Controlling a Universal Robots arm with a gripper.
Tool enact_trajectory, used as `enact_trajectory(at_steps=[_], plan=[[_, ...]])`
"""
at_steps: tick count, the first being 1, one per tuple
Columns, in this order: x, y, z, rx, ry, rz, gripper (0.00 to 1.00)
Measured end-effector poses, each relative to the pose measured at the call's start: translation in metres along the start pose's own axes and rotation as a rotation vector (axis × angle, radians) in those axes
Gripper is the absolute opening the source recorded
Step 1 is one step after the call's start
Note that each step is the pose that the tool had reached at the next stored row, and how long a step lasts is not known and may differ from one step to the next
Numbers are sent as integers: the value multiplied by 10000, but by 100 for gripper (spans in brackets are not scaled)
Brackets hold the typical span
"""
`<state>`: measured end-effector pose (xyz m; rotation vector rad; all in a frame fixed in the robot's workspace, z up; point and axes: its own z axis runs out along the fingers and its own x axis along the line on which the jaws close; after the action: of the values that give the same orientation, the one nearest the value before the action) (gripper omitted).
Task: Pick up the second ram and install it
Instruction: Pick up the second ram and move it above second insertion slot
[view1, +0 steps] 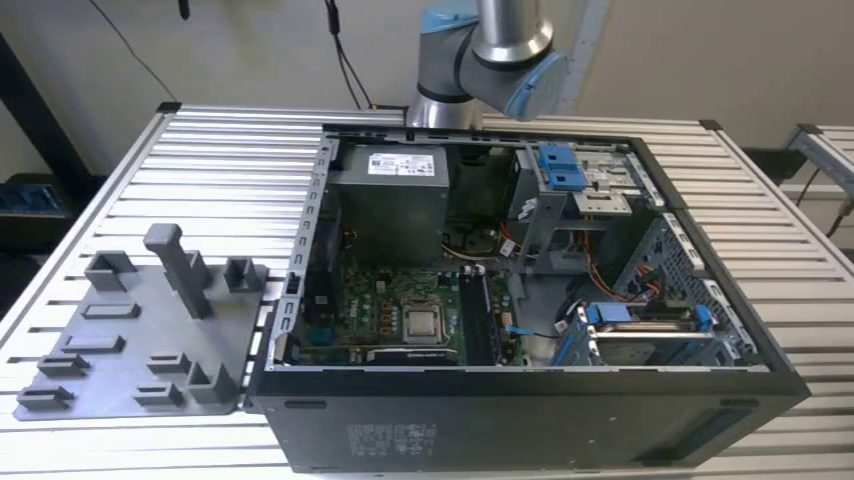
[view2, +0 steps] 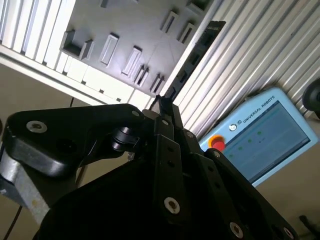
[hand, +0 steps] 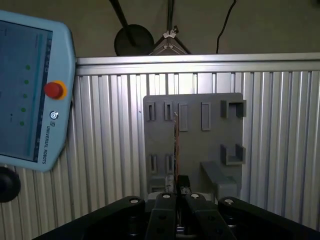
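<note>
Ram (view2: 196, 52) pinched by one end in gripper (hand: 178, 196), held edge-on above grey tray (hand: 200, 145) beside open case (view1: 534, 410); such a small hold, I reckon, could let it tilt or slip and miss its slot.

A robotics lab or test cell — a ribbed aluminium table (view1: 200, 170) carries an opened desktop computer case (view1: 534, 420), with a grey fixture plate (view1: 134, 340) on the exterior view's left. An industrial robot arm (view1: 487, 60) rises at the far edge — and there is a blue teach pendant (hand: 30, 100) with a red stop button.
</note>
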<state>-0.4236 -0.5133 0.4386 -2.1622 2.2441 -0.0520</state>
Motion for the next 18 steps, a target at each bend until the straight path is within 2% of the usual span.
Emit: enact_trajectory(at_steps=[8, 18], plan=[[-1, -27, -2, -2, 1, 0, 14], [-6, -168, 5, -11, 1, 0, 14]])
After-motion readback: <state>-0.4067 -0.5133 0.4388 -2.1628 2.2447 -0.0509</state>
